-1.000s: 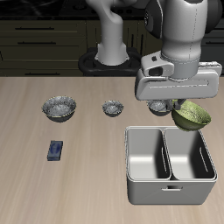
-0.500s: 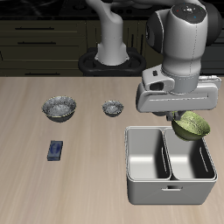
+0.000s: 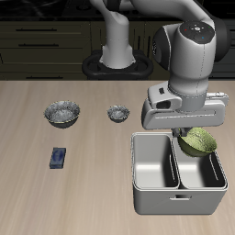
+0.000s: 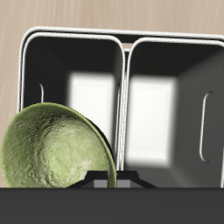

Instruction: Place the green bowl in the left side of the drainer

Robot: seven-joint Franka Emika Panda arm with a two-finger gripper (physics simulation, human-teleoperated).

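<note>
Claw (image 3: 196, 135) grasping the green bowl (image 3: 197, 142) tilted above the drainer (image 3: 147, 184) at lower right of the exterior frame; lowering and release remain.

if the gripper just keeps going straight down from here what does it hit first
Probably the drainer: the gripper, holding the green bowl, points into it near the dividing wall, so the bowl likely meets a compartment floor or that wall first. Depth is unclear.

Arm reaching forward from the base, wrist pointing straight down, hand (image 3: 194, 134) clamped (fingers mostly hidden)
</note>
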